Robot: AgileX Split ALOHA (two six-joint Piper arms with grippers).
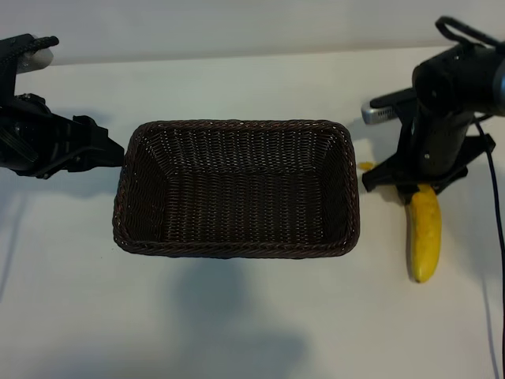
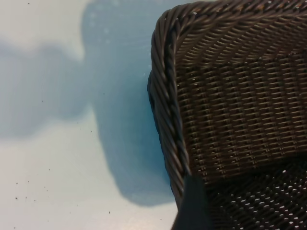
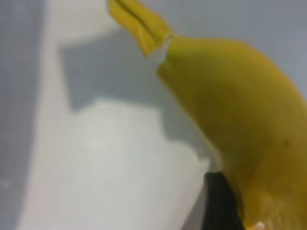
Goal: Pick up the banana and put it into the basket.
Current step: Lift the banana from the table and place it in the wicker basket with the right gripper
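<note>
The yellow banana [image 1: 424,233] lies on the white table to the right of the dark woven basket [image 1: 237,123], its stem [image 1: 367,166] pointing toward the basket. My right gripper [image 1: 418,183] is down over the banana's stem half and shut on it. In the right wrist view the banana [image 3: 240,105] fills much of the right half of the picture and one dark finger [image 3: 218,201] presses against its side; the other finger is hidden. My left gripper [image 1: 106,150] is parked open just off the basket's left end. One of its fingers [image 2: 194,206] shows beside the basket's rim [image 2: 165,96].
The basket holds nothing. White tabletop lies in front of it and on both sides. A cable [image 1: 495,213] hangs from the right arm near the table's right edge.
</note>
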